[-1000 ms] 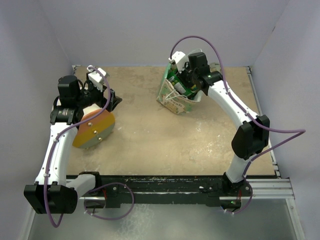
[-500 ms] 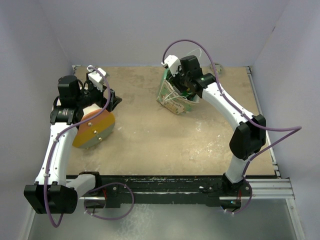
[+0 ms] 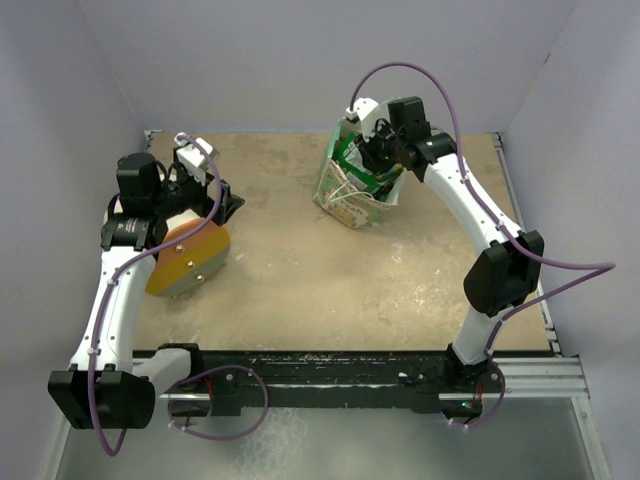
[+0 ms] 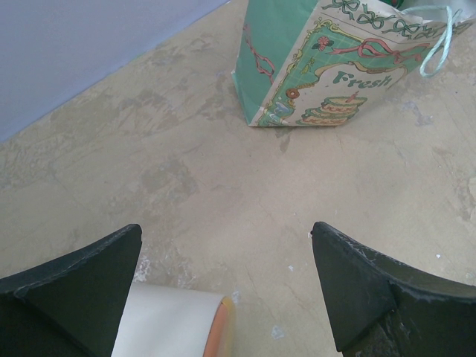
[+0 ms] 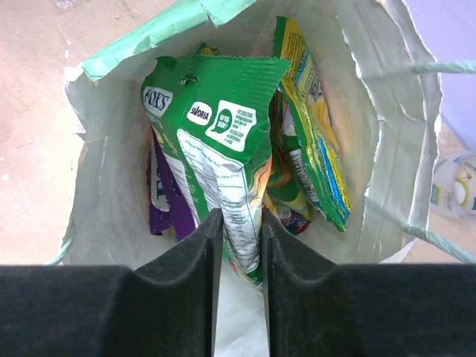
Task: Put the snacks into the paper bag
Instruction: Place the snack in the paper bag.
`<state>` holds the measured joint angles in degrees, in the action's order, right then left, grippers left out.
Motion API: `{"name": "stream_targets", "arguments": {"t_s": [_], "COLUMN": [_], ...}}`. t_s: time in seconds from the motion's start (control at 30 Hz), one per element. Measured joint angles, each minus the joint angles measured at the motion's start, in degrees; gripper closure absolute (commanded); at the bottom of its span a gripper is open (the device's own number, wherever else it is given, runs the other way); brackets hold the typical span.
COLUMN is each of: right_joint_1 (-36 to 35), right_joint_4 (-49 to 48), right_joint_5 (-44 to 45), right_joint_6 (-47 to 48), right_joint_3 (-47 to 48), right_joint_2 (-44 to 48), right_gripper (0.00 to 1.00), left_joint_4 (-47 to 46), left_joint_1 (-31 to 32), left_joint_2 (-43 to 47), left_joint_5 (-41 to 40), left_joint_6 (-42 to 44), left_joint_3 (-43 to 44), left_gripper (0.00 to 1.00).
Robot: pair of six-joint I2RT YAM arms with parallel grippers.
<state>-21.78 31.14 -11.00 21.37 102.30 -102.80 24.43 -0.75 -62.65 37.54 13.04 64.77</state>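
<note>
The paper bag (image 3: 345, 195) stands at the back middle of the table, cream with mint-green sides; it also shows in the left wrist view (image 4: 327, 67) and from above in the right wrist view (image 5: 387, 149). My right gripper (image 5: 239, 230) is over the bag's mouth, shut on a green snack packet (image 5: 216, 149) that hangs into the bag. Other snacks lie inside: a purple one (image 5: 167, 201) and a green-yellow one (image 5: 312, 141). In the top view the right gripper (image 3: 378, 160) sits at the bag's top. My left gripper (image 4: 223, 290) is open and empty, high over the table at the left.
A big cream round-topped object with a flat striped end (image 3: 190, 258) lies under my left arm; part of it shows in the left wrist view (image 4: 186, 327). The enclosure's walls (image 3: 300, 60) close off the back and sides.
My right gripper swung left over the bag, then back right and slightly up, still at the bag's mouth. The left arm has not moved.
</note>
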Motion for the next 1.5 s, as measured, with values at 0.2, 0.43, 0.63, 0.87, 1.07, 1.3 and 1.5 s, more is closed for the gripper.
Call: {"name": "stream_targets", "arguments": {"t_s": [0.2, 0.43, 0.63, 0.87, 1.07, 1.3, 1.5], "right_joint_1": [0.46, 0.44, 0.42, -0.35, -3.61, -5.09, -4.66], "right_joint_4": [2.27, 4.74, 6.54, 6.73, 5.40, 5.18, 3.50], "right_joint_5": [-1.92, -0.24, 5.92, 10.25, 11.76, 8.83, 6.21], "right_joint_6": [-0.13, -0.04, 0.92, 2.40, 3.08, 2.32, 0.92], "right_joint_3": [0.83, 4.02, 6.91, 7.30, 5.16, 1.88, 1.44], "right_joint_2": [0.00, 0.00, 0.02, 0.02, 0.02, -1.73, -5.38], "right_gripper": [1.00, 1.00, 1.00, 1.00, 1.00, 0.98, 0.97], "left_joint_4": [0.00, 0.00, -0.02, -0.02, -0.02, -0.02, -0.07], "left_joint_1": [0.00, 0.00, 0.00, 0.00, -0.02, -0.28, -0.37], "left_joint_2": [0.11, 0.11, 0.11, 0.11, 0.11, 0.15, 0.24], "left_joint_5": [0.04, 0.28, 0.44, 0.44, 0.44, 0.48, 0.66], "left_joint_6": [0.00, 0.00, -0.02, 0.00, 0.00, 0.00, 0.00], "left_joint_3": [0.00, 0.00, 0.00, -0.02, -0.02, -0.35, -0.63], "left_gripper": [0.01, 0.01, 0.01, 0.01, 0.01, 0.01, 0.01]}}
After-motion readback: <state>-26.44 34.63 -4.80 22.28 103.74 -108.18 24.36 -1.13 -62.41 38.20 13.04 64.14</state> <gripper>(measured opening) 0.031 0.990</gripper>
